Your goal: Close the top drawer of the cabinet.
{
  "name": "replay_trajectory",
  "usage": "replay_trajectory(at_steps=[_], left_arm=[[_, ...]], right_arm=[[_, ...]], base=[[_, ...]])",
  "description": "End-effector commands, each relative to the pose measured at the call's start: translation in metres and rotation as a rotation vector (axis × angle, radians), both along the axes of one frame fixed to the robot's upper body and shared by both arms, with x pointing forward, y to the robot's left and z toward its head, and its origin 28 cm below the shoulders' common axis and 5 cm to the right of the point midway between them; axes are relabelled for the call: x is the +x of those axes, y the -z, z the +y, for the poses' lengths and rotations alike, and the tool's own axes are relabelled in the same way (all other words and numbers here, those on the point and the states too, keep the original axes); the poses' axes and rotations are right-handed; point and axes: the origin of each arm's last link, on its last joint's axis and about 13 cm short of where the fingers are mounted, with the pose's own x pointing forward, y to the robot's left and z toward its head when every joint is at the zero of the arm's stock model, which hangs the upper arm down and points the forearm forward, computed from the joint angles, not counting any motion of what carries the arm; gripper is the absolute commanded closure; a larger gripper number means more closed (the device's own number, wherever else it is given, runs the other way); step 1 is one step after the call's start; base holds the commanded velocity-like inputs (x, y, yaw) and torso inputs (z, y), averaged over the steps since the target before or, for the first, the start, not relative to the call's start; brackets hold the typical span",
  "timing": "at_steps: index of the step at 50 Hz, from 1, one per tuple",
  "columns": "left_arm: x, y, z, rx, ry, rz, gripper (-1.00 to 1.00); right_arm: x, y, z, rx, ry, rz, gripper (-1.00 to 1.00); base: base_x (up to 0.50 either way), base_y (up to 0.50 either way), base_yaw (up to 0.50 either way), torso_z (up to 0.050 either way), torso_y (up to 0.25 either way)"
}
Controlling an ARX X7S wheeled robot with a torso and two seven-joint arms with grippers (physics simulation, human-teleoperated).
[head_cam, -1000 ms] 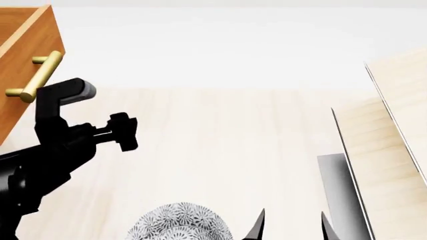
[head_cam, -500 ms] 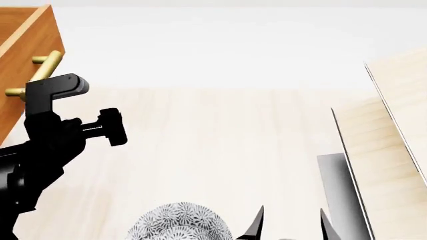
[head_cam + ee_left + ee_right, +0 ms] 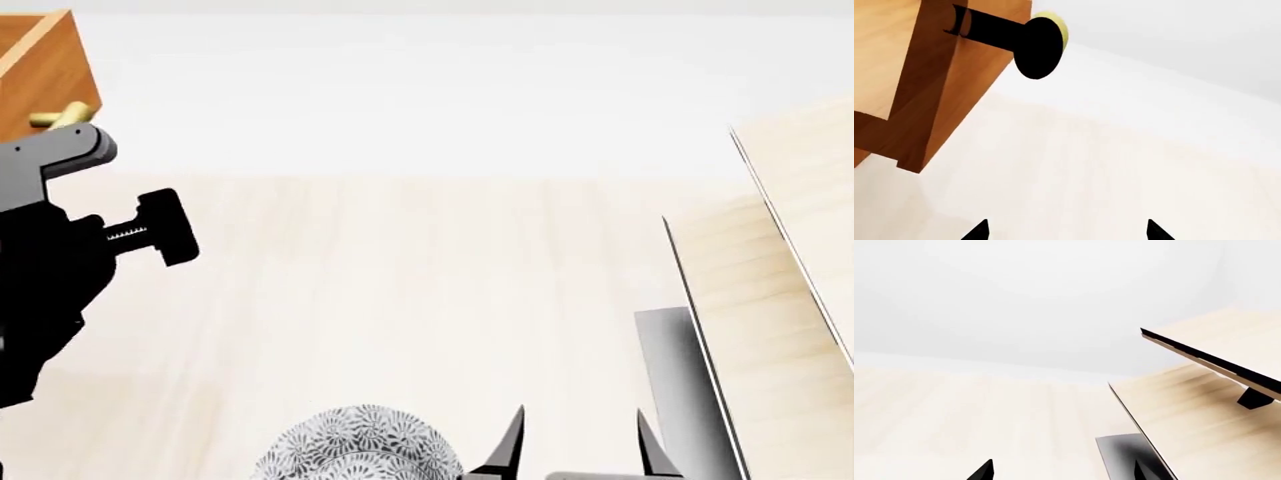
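cabinet [image 3: 40,85] at far left edge of head view, drawer [image 3: 927,75] out | handle [image 3: 60,117] just beside left gripper [image 3: 1066,231] | left tips apart, grasping nothing | right gripper [image 3: 577,445] released, idle | you should push flat on drawer front, straight in, not on handle end

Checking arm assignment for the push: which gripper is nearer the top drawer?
Left. The left gripper is right by the top drawer and its brass handle. The right gripper sits low near the patterned bowl, far across the floor.
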Motion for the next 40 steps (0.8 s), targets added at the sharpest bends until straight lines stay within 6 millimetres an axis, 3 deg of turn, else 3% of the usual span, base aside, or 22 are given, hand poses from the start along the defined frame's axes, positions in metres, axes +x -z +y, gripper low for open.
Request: replay_trajectory(at_steps=[1,23,33,40], left_arm=[[0.001,-0.016,0.025,0.088,-0.110,-0.013,-1.00],[-0.001,-0.036,0.055,0.125,-0.298,-0.019,-1.00],[-0.003,-0.061,0.079,0.147,-0.456,-0.044,-1.00],[-0.007,-0.067,0.093,0.149,-0.535,-0.043,-1.00]], right_arm=[[-0.002,0.010,-0.001,-0.005,0.005,0.048,-1.00],[-0.002,0.011,-0.001,-0.009,0.006,0.052,-1.00],[-0.003,0.013,0.000,-0.015,0.002,0.056,-1.00],[-0.003,0.013,0.000,-0.016,0.003,0.059,-1.00]], base=[[0.00,0.00,0.00,0.000,0.000],[0.00,0.00,0.00,0.000,0.000],[0.00,0.00,0.00,0.000,0.000],[0.00,0.00,0.00,0.000,0.000]])
